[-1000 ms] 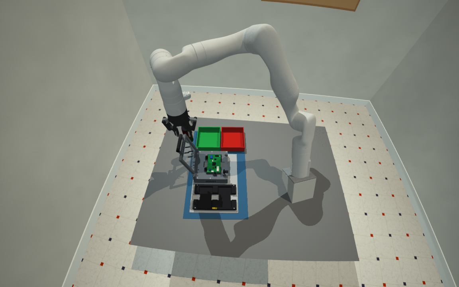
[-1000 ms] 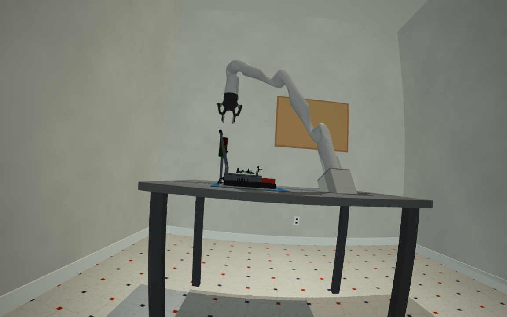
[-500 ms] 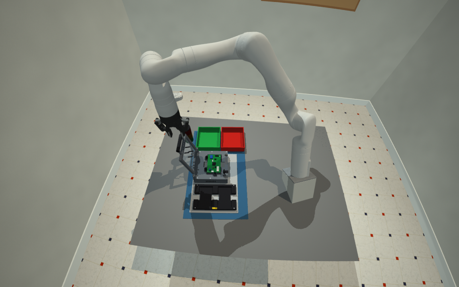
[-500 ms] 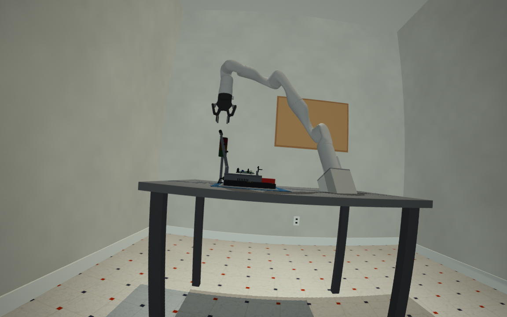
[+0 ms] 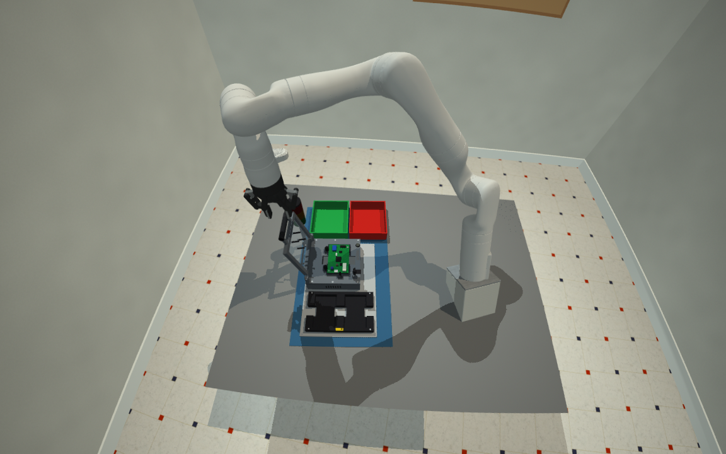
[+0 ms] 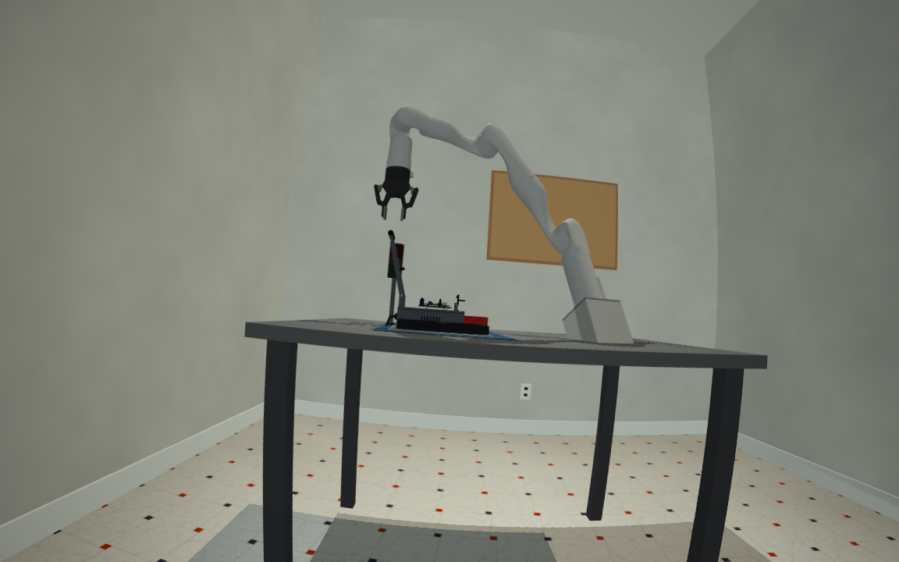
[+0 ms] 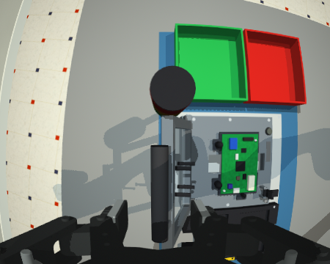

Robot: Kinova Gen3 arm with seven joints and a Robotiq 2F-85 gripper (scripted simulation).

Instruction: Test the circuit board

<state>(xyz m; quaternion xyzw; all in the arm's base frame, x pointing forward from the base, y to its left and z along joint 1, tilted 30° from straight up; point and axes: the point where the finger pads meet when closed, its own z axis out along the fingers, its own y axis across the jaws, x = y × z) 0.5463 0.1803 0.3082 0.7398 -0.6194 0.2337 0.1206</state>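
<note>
The green circuit board (image 5: 338, 260) lies flat in the grey tester (image 5: 333, 275), component side up; it also shows in the wrist view (image 7: 240, 163). The tester's lid (image 5: 297, 239) stands open and nearly upright on the left side. Its black handle bar (image 7: 159, 193) is at the top. My gripper (image 5: 280, 210) hangs well above that handle, half open and empty; it also shows in the wrist view (image 7: 158, 210) and in the exterior view (image 6: 396, 209). The signal light (image 7: 172, 90) stands on a pole behind the lid and looks dark. A lone black post (image 7: 269, 130) stands near the board's far right corner.
The green bin (image 5: 329, 219) and the red bin (image 5: 367, 219) sit side by side behind the tester, both empty. The black tray (image 5: 340, 311) lies in front of the tester, on the blue mat. The arm's base (image 5: 474, 296) stands to the right.
</note>
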